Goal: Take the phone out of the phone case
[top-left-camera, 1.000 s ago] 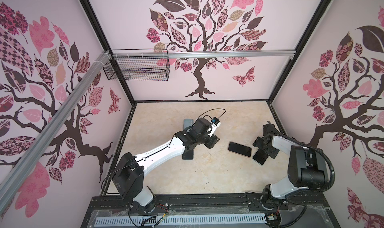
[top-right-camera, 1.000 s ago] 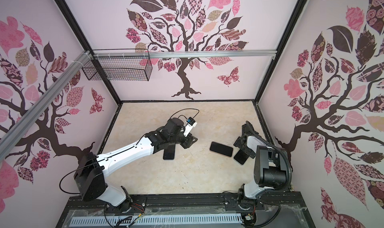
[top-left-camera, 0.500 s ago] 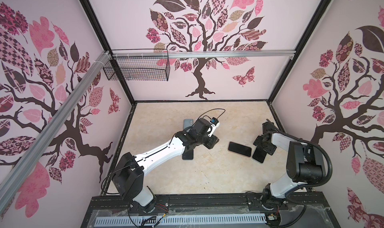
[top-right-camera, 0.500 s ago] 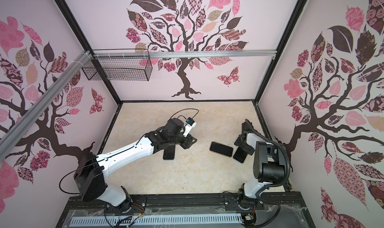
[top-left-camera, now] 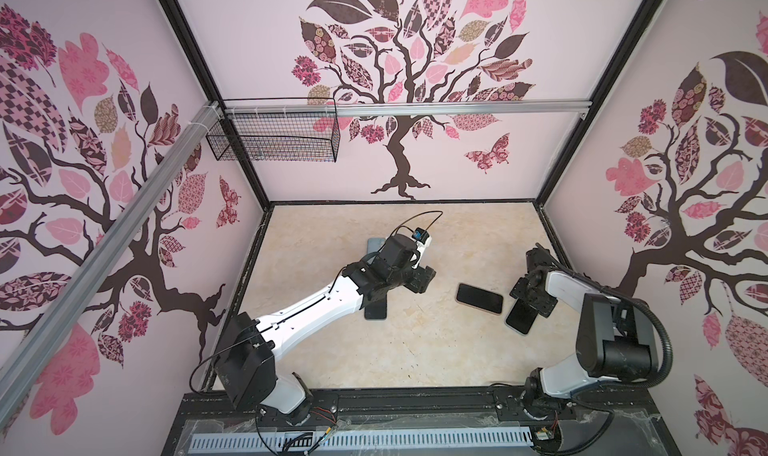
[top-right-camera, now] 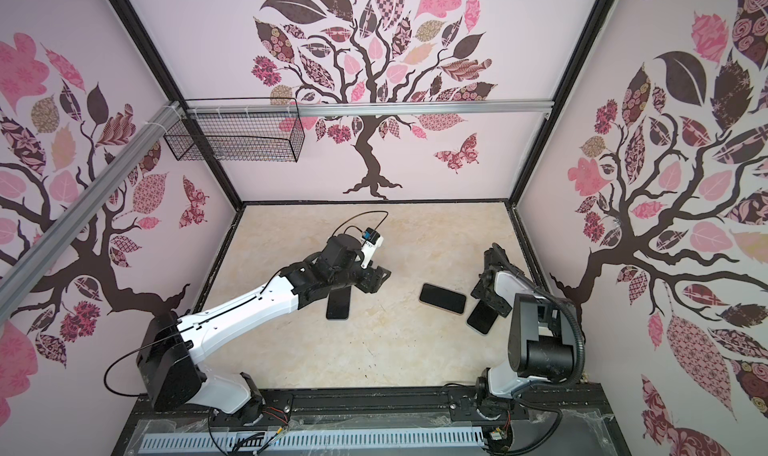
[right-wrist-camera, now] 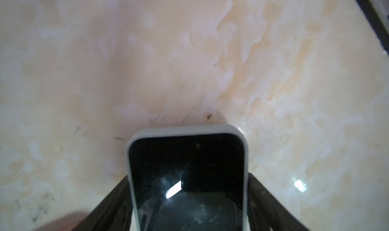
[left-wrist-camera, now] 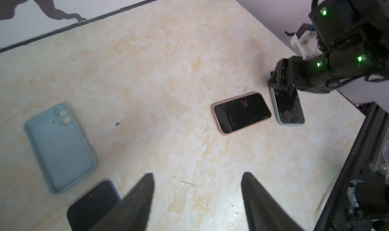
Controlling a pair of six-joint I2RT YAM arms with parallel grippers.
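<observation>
One bare phone (top-left-camera: 375, 308) lies near the open, empty left gripper (top-left-camera: 424, 281) in both top views; the left wrist view shows a blue case (left-wrist-camera: 61, 147) vacant and a pink-cased phone (left-wrist-camera: 242, 113) untouched; the right wrist view shows the right gripper (right-wrist-camera: 188, 183) clamped across a pale-cased phone (right-wrist-camera: 187, 156).

Bright, even light leaves only faint shadows in both top views, whose edges bow, while the right wrist view is blurred, with glare on the phone (right-wrist-camera: 187, 162).
</observation>
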